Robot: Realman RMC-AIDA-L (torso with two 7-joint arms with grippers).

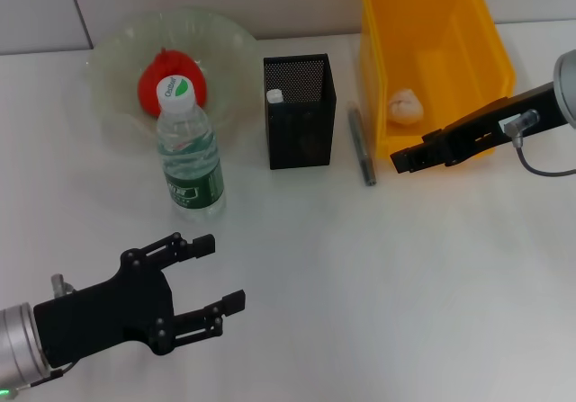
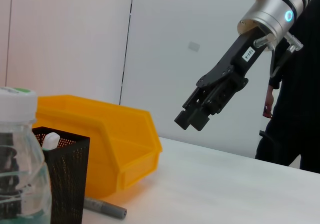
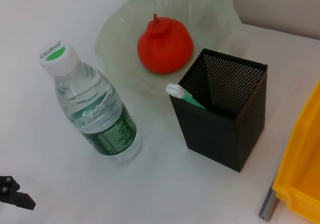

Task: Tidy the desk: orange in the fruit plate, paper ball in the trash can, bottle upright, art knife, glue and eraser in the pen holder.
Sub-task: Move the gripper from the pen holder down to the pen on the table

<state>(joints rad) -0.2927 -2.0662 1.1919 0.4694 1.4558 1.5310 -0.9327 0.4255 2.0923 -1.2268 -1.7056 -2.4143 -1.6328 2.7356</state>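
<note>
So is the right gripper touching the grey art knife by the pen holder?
Apart. In the left wrist view the right gripper hangs in the air well above the table, while the art knife lies flat beside the yellow bin.

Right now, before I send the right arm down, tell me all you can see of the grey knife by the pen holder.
The knife is a slim, dull grey stick, metal or plastic by its look, with no blade showing. It lies flat on the white desk, in the gap between the black mesh pen holder and the yellow bin, running roughly away from the robot. It lies close beside the bin; whether they touch is unclear. Nothing grips it: the right pincer hangs well above the table, clear of it.
</note>
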